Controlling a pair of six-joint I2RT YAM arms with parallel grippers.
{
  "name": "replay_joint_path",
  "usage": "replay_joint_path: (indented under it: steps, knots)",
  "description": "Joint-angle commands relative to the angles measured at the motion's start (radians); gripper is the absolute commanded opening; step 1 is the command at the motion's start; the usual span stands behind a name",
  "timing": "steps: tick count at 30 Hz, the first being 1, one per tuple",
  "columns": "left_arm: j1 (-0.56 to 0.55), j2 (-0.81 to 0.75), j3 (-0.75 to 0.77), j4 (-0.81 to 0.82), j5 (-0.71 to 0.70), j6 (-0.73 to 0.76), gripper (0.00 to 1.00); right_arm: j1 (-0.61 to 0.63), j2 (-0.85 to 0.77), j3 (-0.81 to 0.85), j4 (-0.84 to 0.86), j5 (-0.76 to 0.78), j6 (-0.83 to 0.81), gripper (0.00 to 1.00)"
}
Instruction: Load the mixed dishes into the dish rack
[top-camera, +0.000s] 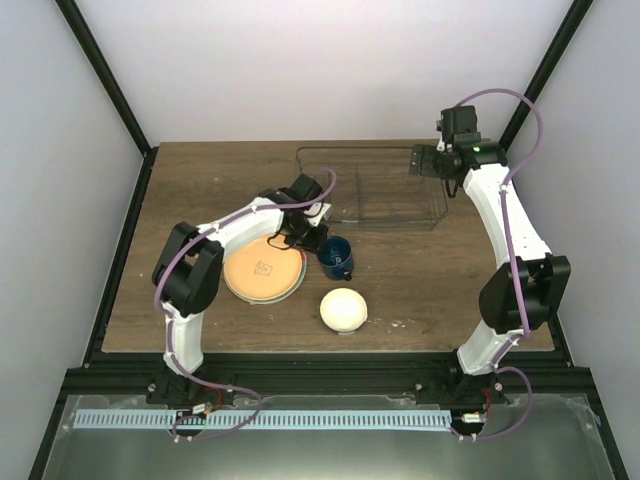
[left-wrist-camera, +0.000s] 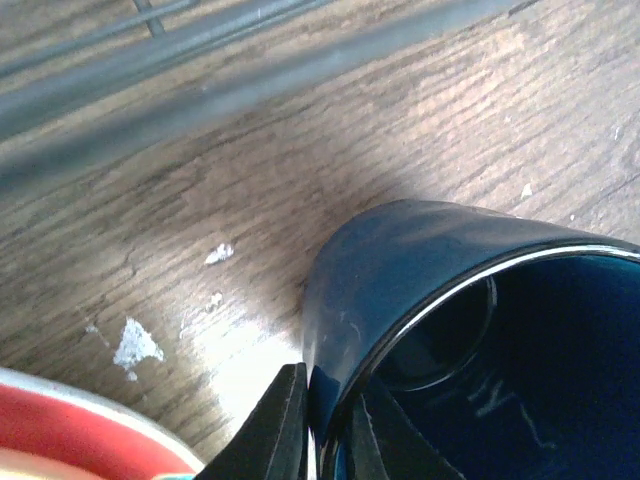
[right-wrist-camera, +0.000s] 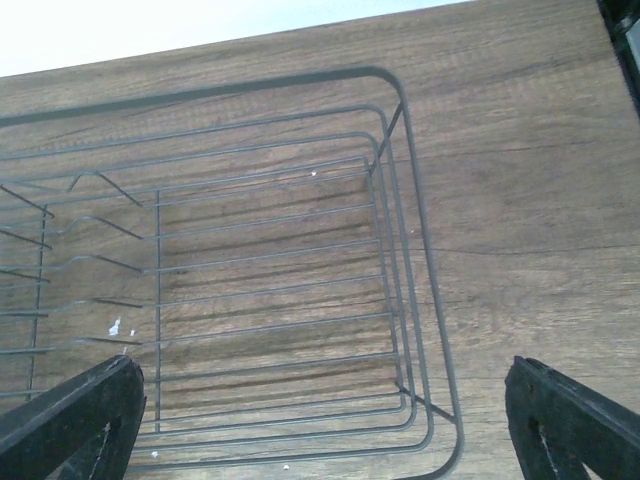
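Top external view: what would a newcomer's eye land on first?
The left hand grips the dark blue mug by its rim mid-table, one finger inside, one outside. The right hand hangs open over the empty dish rack at the back right; the orange-yellow plate and cream-white bowl sit nearer.

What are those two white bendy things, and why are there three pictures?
They are two robot arms, each ending in a two-finger gripper. The big picture comes from a camera above, looking down on a wooden table. The other two come from little cameras on the arms' wrists. On the table are an orange plate, a white bowl, a blue mug and a wire rack. The left gripper pinches the mug's rim, one finger inside and one outside. The right gripper hangs open above the rack, holding nothing.
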Motion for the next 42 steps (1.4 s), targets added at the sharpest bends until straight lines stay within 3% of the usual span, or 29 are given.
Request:
replay_joint_path:
  steps: [1, 15, 21, 26, 31, 40, 42]
  knots:
    - [-0.004, -0.094, -0.021, 0.032, 0.055, 0.031, 0.1, -0.003, -0.027, -0.024, 0.031, -0.076, -0.017, 1.0]
    - [-0.003, -0.403, -0.172, 0.375, 0.023, -0.022, 0.05, -0.02, -0.039, -0.096, 0.134, -0.562, 0.019, 0.99]
    - [0.071, -0.536, -0.346, 0.765, -0.101, -0.107, 0.0, -0.106, -0.031, -0.147, 0.211, -0.917, 0.114, 0.92]
    - [0.133, -0.52, -0.417, 1.096, -0.137, -0.143, 0.0, -0.12, -0.02, -0.207, 0.315, -1.178, 0.194, 0.9]
    - [0.137, -0.429, -0.343, 1.247, -0.142, -0.146, 0.0, -0.12, -0.036, -0.387, 0.674, -1.44, 0.5, 0.88]
    - [0.136, -0.332, -0.249, 1.351, -0.044, -0.195, 0.0, -0.117, -0.009, -0.445, 1.01, -1.521, 0.739, 0.83]
    - [0.134, -0.323, -0.244, 1.35, -0.025, -0.19, 0.0, -0.115, 0.001, -0.464, 1.148, -1.536, 0.84, 0.79]
